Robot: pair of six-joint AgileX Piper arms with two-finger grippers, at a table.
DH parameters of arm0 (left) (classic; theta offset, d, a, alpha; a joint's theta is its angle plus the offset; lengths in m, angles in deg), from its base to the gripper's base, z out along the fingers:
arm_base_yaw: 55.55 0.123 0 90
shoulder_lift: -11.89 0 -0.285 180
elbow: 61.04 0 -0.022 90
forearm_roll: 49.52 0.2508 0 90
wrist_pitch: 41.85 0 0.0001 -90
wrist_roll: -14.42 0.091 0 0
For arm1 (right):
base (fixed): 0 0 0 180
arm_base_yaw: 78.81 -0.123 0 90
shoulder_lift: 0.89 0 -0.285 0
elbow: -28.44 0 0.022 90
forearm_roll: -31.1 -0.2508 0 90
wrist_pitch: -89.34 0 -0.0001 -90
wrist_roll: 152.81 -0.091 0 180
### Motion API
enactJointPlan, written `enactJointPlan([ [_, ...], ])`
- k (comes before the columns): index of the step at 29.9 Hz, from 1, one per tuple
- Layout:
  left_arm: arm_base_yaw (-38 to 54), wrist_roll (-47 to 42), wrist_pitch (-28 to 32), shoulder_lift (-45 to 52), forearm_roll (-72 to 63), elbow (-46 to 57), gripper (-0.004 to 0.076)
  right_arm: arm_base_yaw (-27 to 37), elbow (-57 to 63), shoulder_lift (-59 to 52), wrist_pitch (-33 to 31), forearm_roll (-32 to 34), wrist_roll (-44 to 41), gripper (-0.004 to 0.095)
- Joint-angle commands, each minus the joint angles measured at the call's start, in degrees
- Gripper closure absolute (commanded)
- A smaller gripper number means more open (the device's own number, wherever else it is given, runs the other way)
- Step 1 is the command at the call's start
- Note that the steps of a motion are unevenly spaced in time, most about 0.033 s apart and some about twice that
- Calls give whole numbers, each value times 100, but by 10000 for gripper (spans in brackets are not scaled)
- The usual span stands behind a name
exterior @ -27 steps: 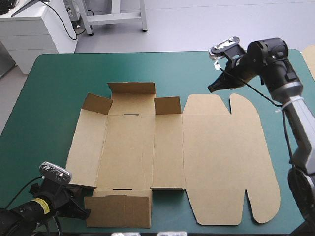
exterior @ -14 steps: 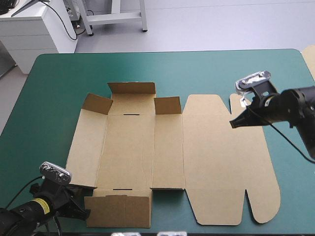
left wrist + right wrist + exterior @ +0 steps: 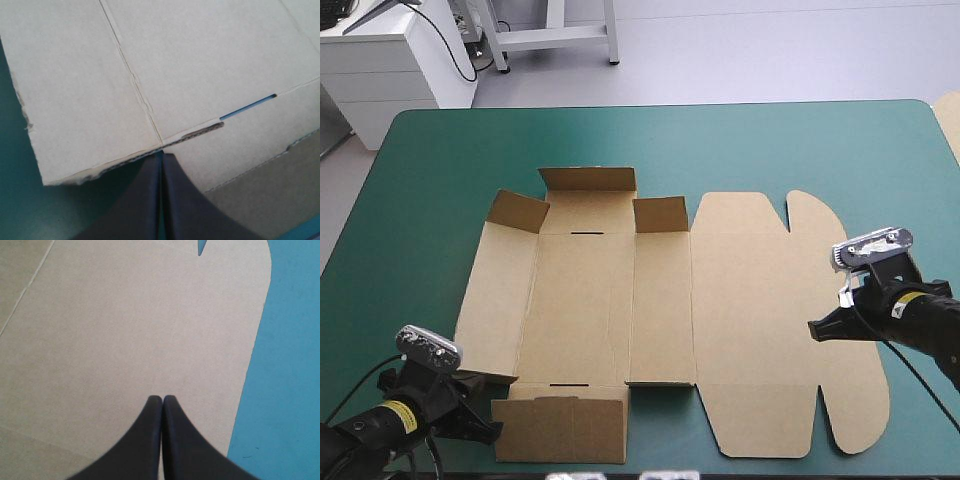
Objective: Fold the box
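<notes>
The brown box (image 3: 660, 320) lies mostly flat at the middle of the table (image 3: 440, 150), with its end flaps raised. The left gripper (image 3: 161, 155), closed and empty, points at the near wall's crease. The right gripper (image 3: 162, 399), likewise closed, sits over the lid near the table's right edge. Recommended: push along the scored lines and keep the base pinned.

box (image 3: 740, 300) on table (image 3: 440, 160), right fingers (image 3: 176, 440) over it

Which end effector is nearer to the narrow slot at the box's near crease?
Left. The left end effector sits at the box edge close to the slot; the right end effector is far off, over the lid panel.
</notes>
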Motion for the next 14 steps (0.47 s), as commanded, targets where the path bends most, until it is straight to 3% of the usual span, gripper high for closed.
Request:
enactJointPlan([
  [1, -36, -32, 37, -36, -39, -516, 731, 50, -87, -176, 188, 26, -98, 923],
  [14, -36, -32, -81, -554, 455, -2019, 731, 50, 102, -238, 329, 175, -141, 924],
])
